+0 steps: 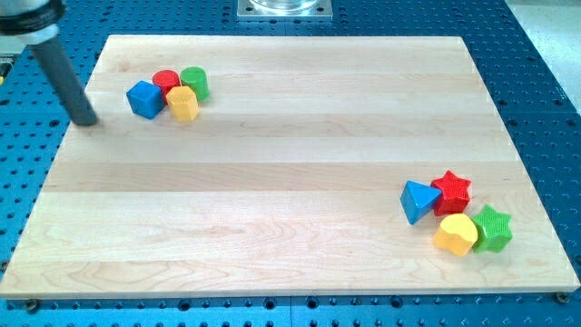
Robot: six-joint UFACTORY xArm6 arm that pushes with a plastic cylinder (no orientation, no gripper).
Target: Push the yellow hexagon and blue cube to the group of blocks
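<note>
While my rod leans in from the view's top left corner, my tip [86,121] rests at the left edge of the counter [272,163], just left of the blue cube [144,98] and apart from it. I carry no fingers, only this rod, so nothing is grasped or clenched.

The blue cube sits in a tight cluster near the view's top left. It touches the red cylinder [165,82] at its upper right, and the yellow hexagon [182,104] lies just to its right, pressed against the red cylinder and the green cylinder [194,82]. The green cylinder stands at the cluster's right end, beside the red one. The cube is the nearest block to my tip; the hexagon is behind it on the far side.

Well apart, near the view's bottom right, lies a second group. The blue triangle [418,201] is at its left, touching the red star [451,190] at its upper right. Below them the yellow block [456,234], rounded in shape, sits against the green star [492,227] at its right. All four are packed together close to the counter's right edge.

Between the two groups the wood is bare. The counter lies on a blue perforated base [545,82].
</note>
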